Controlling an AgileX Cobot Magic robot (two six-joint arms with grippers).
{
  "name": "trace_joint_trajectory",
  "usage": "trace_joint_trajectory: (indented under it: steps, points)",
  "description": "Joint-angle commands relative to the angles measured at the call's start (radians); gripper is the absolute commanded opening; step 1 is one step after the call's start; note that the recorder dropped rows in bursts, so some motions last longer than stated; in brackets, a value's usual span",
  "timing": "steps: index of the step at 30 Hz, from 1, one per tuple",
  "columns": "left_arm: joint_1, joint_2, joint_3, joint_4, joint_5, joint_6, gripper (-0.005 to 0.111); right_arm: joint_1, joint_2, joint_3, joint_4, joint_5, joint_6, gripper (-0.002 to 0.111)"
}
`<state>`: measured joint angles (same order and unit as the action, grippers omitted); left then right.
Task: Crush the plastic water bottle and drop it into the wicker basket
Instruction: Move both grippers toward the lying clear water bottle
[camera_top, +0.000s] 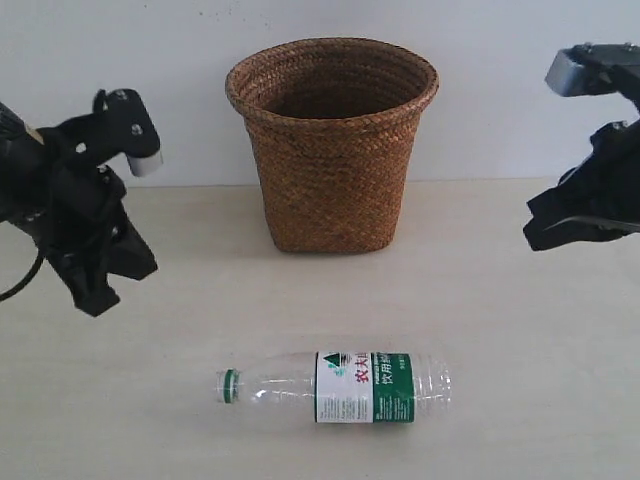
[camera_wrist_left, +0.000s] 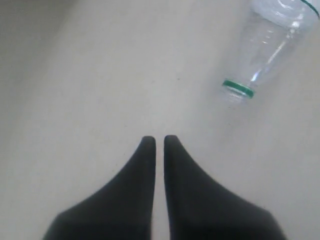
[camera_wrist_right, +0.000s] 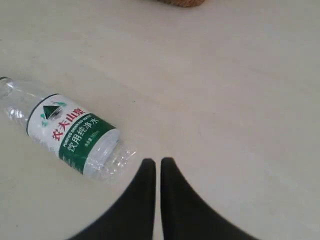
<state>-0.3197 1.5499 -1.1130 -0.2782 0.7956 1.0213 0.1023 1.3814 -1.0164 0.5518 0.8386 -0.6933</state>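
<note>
The plastic water bottle (camera_top: 335, 386) lies on its side near the front of the table, green neck ring to the left, uncrushed, with no cap. It also shows as a clear neck (camera_wrist_left: 260, 55) and a labelled body (camera_wrist_right: 67, 132). The wicker basket (camera_top: 332, 145) stands upright behind it at the back centre, apparently empty. My left gripper (camera_top: 100, 295) hangs above the table at the left, shut and empty (camera_wrist_left: 159, 140). My right gripper (camera_top: 545, 230) hovers at the right, shut and empty (camera_wrist_right: 158, 162). Both are well away from the bottle.
The pale table (camera_top: 520, 360) runs to a white wall behind the basket. The basket's base edge (camera_wrist_right: 182, 2) peeks into the right wrist view. Nothing else stands on the table.
</note>
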Motion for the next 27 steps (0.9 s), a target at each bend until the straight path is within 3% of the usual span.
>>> trace_joint_trajectory:
  steps: [1, 4, 7, 11, 13, 16, 27]
  points:
    - [-0.007, 0.056, -0.006, -0.098, 0.071, 0.331, 0.004, 0.021, 0.077, -0.026, 0.025, 0.035, -0.034, 0.000]
    - [-0.007, 0.114, -0.006, -0.143, 0.121, 0.492, 0.004, 0.079, 0.138, -0.043, 0.009, 0.037, -0.034, 0.000]
    - [-0.007, 0.160, -0.006, -0.181, 0.137, 0.547, 0.007, 0.127, 0.188, -0.047, -0.001, 0.011, -0.027, 0.000]
    - [-0.007, 0.205, -0.006, -0.263, 0.121, 0.589, 0.058, 0.207, 0.235, -0.062, 0.001, 0.000, -0.015, 0.000]
    - [-0.007, 0.228, 0.002, -0.331, 0.109, 0.659, 0.076, 0.237, 0.249, -0.064, -0.004, -0.024, -0.015, 0.000]
    - [-0.007, 0.289, 0.002, -0.399, 0.104, 0.737, 0.075, 0.256, 0.266, -0.064, -0.005, -0.041, -0.015, 0.000]
    - [-0.061, 0.404, 0.002, -0.414, -0.053, 0.740, 0.075, 0.256, 0.321, -0.064, -0.005, -0.075, -0.017, 0.000]
